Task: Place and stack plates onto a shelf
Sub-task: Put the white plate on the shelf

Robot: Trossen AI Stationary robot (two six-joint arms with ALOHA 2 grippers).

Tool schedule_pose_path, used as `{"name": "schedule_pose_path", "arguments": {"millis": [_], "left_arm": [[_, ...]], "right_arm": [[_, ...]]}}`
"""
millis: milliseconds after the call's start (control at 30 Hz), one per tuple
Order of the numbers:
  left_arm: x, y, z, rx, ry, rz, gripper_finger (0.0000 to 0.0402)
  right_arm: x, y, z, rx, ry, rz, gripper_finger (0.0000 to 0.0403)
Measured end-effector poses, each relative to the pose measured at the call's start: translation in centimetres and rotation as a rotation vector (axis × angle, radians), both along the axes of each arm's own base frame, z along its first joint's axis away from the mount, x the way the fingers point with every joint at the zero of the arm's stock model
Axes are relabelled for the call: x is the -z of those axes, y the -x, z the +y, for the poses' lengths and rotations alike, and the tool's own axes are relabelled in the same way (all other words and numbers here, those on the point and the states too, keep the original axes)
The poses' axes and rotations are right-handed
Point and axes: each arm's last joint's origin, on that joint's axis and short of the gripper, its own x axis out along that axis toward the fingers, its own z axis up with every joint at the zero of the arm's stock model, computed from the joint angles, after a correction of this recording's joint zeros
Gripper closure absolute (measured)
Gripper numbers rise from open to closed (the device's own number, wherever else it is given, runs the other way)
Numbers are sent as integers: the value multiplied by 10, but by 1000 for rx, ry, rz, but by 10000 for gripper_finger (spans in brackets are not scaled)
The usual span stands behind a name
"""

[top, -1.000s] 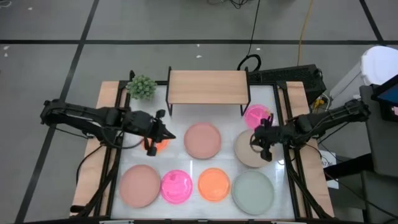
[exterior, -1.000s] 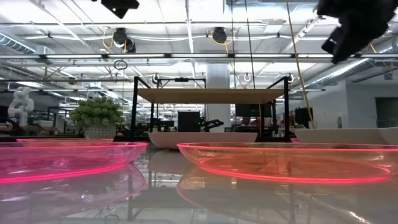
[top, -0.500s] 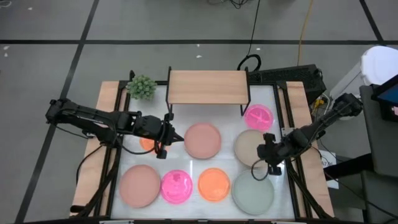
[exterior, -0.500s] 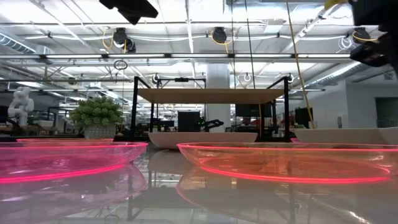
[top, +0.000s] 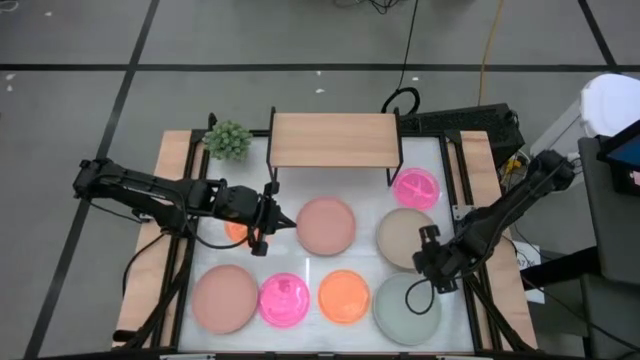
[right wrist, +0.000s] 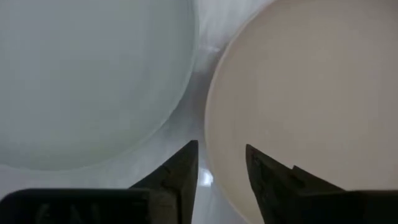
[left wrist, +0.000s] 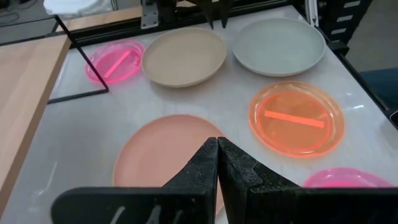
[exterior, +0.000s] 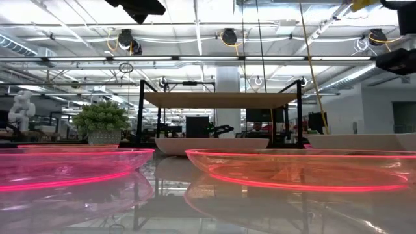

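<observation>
Risk of a botched pick: right gripper point(right wrist: 222, 163) spread, low over the gap between beige plate point(top: 402, 238) and grey-green plate point(top: 407, 309) on the counter point(top: 360, 205), liable to nudge either rim; left gripper point(left wrist: 217, 155) pressed together near salmon plate point(top: 325, 225); shelf point(top: 335, 139) bare.

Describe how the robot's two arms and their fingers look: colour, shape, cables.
Both arms are black and slender, built of jointed segments with thin black cables along them. The left gripper ends in two dark, wedge-shaped fingers with a rough matte surface. The right gripper has the same two dark tapered fingers.
</observation>
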Motion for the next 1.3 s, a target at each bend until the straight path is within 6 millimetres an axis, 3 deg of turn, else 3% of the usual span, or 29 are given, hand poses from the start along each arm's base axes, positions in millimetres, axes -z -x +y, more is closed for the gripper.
{"name": "schedule_pose_path", "arguments": {"millis": [233, 433, 567, 833, 1167, 1300], "left_arm": [[0, 0, 0, 1, -1, 0, 385], [0, 0, 0, 3, -4, 0, 385], [0, 0, 0, 3, -4, 0, 385], [0, 0, 0, 3, -4, 0, 385], [0, 0, 0, 3, -4, 3, 385], [0, 0, 0, 3, -4, 3, 385]], "right_arm": [[10, -4, 5, -16, -5, 73, 283], [31, -1, 3, -14, 25, 108, 283], [39, 3, -1, -11, 41, 127, 306], [40, 3, -1, -68, 59, 121, 393], [39, 3, -2, -76, 85, 109, 399], [31, -3, 3, -75, 62, 82, 401]]}}
